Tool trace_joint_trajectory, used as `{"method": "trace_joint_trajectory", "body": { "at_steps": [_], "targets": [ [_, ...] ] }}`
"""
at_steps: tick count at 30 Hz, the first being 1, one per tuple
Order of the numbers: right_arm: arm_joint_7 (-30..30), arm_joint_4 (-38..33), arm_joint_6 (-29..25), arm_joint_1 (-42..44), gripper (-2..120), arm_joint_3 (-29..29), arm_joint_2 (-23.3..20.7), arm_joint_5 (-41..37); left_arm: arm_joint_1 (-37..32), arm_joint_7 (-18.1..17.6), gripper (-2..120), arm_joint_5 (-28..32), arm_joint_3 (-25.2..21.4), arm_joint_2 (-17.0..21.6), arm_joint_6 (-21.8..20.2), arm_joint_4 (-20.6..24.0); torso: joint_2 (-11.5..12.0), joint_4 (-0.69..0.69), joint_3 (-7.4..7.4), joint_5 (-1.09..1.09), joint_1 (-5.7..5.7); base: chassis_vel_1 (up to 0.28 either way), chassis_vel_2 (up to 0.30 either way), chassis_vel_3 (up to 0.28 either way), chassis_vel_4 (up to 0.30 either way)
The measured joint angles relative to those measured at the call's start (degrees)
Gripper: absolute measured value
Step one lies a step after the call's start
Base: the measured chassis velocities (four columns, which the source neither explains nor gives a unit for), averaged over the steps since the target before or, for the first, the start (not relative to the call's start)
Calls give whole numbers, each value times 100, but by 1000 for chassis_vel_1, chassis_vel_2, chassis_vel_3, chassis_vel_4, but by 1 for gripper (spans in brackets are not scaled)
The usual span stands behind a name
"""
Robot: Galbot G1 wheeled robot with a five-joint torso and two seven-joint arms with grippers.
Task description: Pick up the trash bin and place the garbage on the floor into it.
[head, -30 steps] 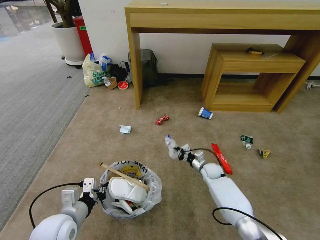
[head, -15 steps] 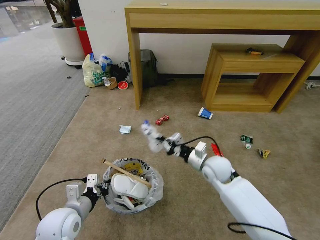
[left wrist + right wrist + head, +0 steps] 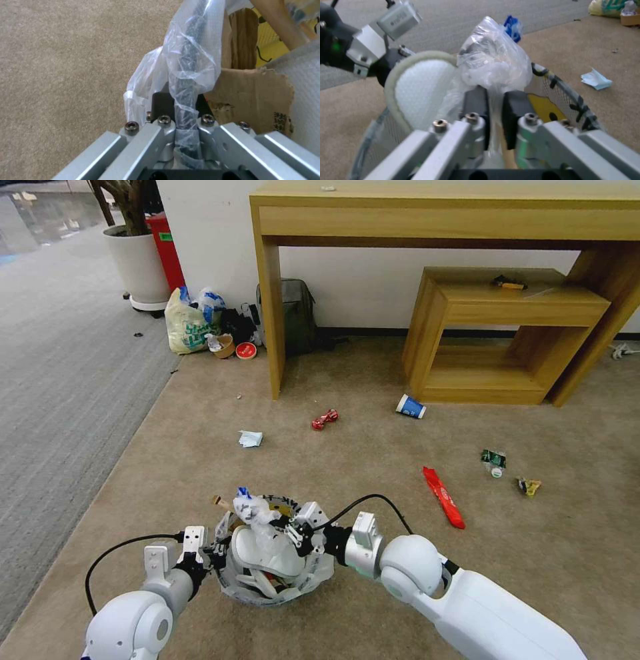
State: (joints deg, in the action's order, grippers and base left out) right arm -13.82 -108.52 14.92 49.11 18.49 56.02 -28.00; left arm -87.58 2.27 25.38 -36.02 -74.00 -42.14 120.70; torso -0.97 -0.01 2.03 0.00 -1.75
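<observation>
Light grey round trash bin (image 3: 277, 580) with crinkly bag liner, mouth up, at near edge of beige carpet floor (image 3: 373, 447). Left tool (image 3: 212, 561) clamped on its rim. Right tool (image 3: 288, 532) over bin, releasing crumpled clear plastic bag (image 3: 257, 511). Inside: one white slipper (image 3: 257, 557), one wooden stick (image 3: 222, 504) pointing up-left. On floor: one blue cup (image 3: 411, 407), two red wrappers.

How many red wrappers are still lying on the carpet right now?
2. A crumpled red wrapper lies near the desk leg; a long flat red wrapper lies right of the trash bin. Others may be hidden inside it.
</observation>
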Motion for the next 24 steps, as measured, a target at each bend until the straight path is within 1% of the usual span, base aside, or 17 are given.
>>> {"method": "trace_joint_trajectory", "body": {
  "at_steps": [1, 2, 3, 5, 6, 8, 9, 10, 11, 13, 14, 17, 18, 19, 20, 22, 24],
  "targets": [
    [8, -24, -3, 18, 22, 3, -27, 18, -4, 1, 0, 0, -16, 2, 0, 5, 0, 0, 0, 0, 0, 0, 0, 0, 0],
    [10, -31, -5, 25, 25, 3, -37, 22, -5, 1, 0, 1, -20, 3, 0, 8, 0, 0, 0, 0, 0, 0, 0, 0, 0],
    [10, -31, -5, 25, 25, 3, -37, 22, -5, 1, 0, 1, -20, 3, 0, 8, 0, 0, 0, 0, 0, 0, 0, 0, 0],
    [22, -76, -28, 71, 37, -8, -84, 35, -5, 5, 0, 8, -27, 3, 0, 22, 0, 0, 0, 0, 0, 0, 0, 0, 0],
    [22, -76, -28, 71, 37, -8, -84, 35, -5, 5, 0, 8, -27, 3, 0, 22, 0, 0, 0, 0, 0, 0, 0, 0, 0],
    [28, -105, -62, 89, 46, -58, -110, 40, -5, 6, 0, 9, -30, 1, 0, 27, 0, 0, 0, 0, 0, 0, 0, 0, 0],
    [28, -105, -62, 89, 46, -58, -110, 40, -5, 6, 0, 9, -30, 1, 0, 27, 0, 0, 0, 0, 0, 0, 0, 0, 0],
    [28, -137, -84, 99, 53, -106, -136, 43, -7, 8, 0, 10, -37, -1, 0, 31, 0, -1, 0, 0, 0, 0, 0, 0, 0],
    [30, -164, -87, 103, 57, -131, -153, 40, -8, 9, 0, 10, -41, -2, 0, 33, 0, 0, 0, 0, 0, 0, 0, 0, 0],
    [34, -183, -89, 104, 60, -148, -164, 37, -9, 12, 0, 11, -46, -2, 0, 34, 0, -1, 0, 0, 0, 0, 0, 0, 0],
    [42, -240, -96, 114, 69, -201, -195, 33, -10, 15, 0, 11, -58, -3, 0, 35, 0, 0, 0, 0, 0, 0, 0, 0, 0],
    [45, -296, -103, 137, 75, -257, -226, 32, -11, 18, 0, 11, -69, -5, 0, 35, 0, 0, 0, 0, 0, 0, 0, 0, 0],
    [46, -346, -114, 168, 84, -319, -255, 32, -11, 20, 0, 10, -78, -12, 0, 34, 0, -1, 0, 0, 0, 0, 0, 0, 0],
    [47, -371, -117, 193, 87, -354, -274, 32, -12, 22, 0, 11, -80, -18, 0, 35, 0, 0, 0, 0, 0, 0, 0, 0, 0],
    [47, -371, -117, 193, 87, -354, -274, 32, -12, 22, 0, 11, -80, -18, 0, 35, 0, 0, 0, 0, 0, 0, 0, 0, 0],
    [46, -405, -128, 233, 96, -406, -296, 32, -13, 24, 0, 9, -81, -39, 0, 35, 0, -1, 0, 0, 0, 0, 0, 0, 0],
    [46, -411, -134, 246, 99, -418, -298, 32, -14, 25, 0, 7, -80, -49, 0, 35, 0, 0, 0, 0, 0, 0, 0, 0, 0]
  ]
}}
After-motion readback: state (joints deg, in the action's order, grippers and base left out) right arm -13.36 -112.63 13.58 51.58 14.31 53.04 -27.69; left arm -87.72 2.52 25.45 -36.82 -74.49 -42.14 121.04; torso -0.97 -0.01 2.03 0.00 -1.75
